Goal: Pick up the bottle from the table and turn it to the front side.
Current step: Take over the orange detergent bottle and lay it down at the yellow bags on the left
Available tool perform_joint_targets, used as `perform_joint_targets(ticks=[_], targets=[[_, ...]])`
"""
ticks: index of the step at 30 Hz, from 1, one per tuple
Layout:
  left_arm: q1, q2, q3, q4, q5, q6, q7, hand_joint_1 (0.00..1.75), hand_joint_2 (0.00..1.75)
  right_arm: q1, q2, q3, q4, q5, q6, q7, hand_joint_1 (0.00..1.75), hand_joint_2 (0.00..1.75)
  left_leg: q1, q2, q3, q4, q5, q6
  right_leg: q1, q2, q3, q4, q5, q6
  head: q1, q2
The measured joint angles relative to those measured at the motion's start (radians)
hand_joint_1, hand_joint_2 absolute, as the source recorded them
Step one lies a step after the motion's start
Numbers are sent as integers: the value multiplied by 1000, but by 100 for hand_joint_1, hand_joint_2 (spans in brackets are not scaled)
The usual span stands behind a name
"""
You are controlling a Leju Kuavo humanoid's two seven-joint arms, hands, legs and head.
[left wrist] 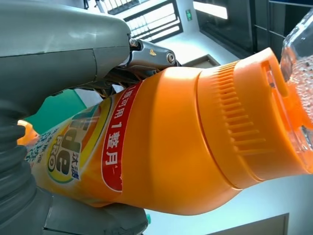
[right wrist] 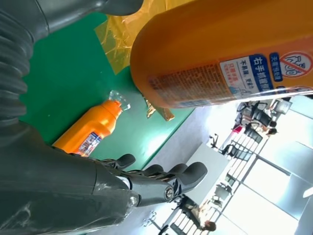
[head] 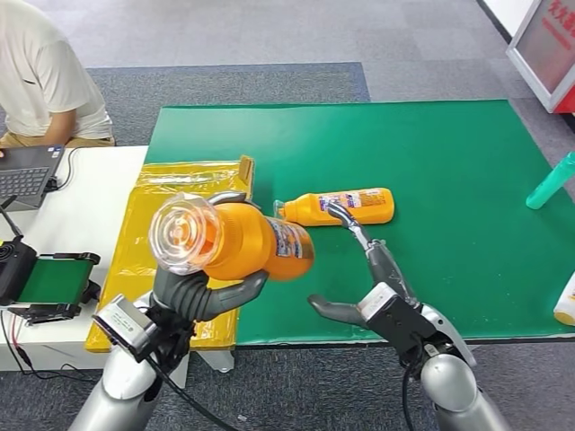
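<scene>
My left hand (head: 203,296) grips an orange detergent bottle (head: 251,241) and holds it up on its side above the table's near edge, its clear cap (head: 181,232) pointing toward the camera. The left wrist view shows the bottle (left wrist: 166,142) close up, its brand label partly under my hand (left wrist: 55,44). A second orange bottle (head: 342,206) lies on its side on the green mat (head: 440,180). My right hand (head: 369,287) hovers open just right of the held bottle, fingers spread toward the lying one. In the right wrist view the held bottle's base (right wrist: 229,54) hangs beside the fingers (right wrist: 166,178).
A yellow plastic sheet (head: 145,242) covers the table's left part. A person in a white shirt (head: 40,72) sits at a laptop (head: 27,171) at the far left. A teal bottle (head: 551,182) and a white-yellow object (head: 566,301) lie at the right edge.
</scene>
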Motion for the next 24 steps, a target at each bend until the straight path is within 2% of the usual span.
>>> perform_joint_targets(ticks=[2,7,10,14,24], targets=[[2,0,2,0,-29,20,0,175,175,3,0,-3,-2,-1,-2,0,0,175,0,0,0,0,0,0,0,0,0,0,0,0,0,0],[16,4,16,1,-295,206,27,175,175,34,1,-30,-28,-15,-26,0,0,175,0,0,0,0,0,0,0,0,0,0,0,0,0,0],[32,9,41,4,-400,292,39,175,175,77,0,-63,-63,-26,-41,-9,0,175,0,0,0,0,-1,0,0,0,-1,0,0,0,0,0],[51,21,90,8,-617,408,80,175,175,147,0,-115,-128,-21,-46,-43,0,175,0,0,0,0,-1,0,0,0,-1,0,-1,0,0,0],[60,63,212,82,-889,442,199,175,175,290,0,-211,-274,28,-38,-106,0,175,0,0,0,0,-1,0,0,0,-1,0,-1,0,0,0]])
